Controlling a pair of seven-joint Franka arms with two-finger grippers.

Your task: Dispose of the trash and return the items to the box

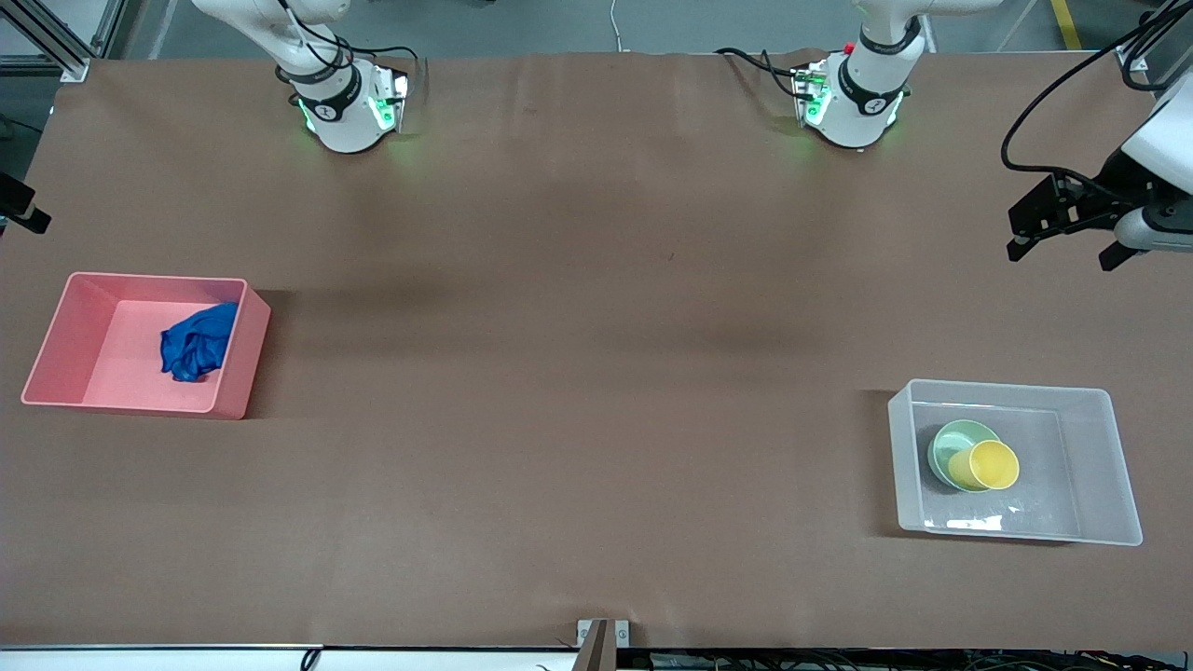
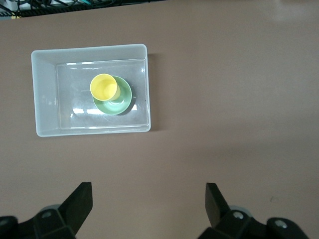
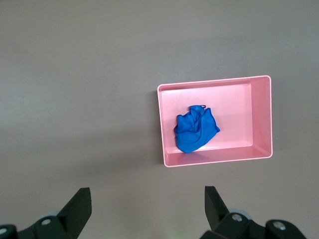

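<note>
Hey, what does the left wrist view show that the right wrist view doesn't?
Only the left wrist view: the translucent clear plastic tub holding the small yellow plastic cup and shallow mint-green bowl, with the open left gripper. Only the right: the pink rectangular bin holding the blue cloth wad, with the open right gripper. Both: brown table.

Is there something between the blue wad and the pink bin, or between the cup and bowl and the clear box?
Nothing visible. The blue wad already lies in the pink bin, and the cup sits in the bowl inside the clear box. Both hands are open and empty; the left hand hangs above the table's end.
</note>
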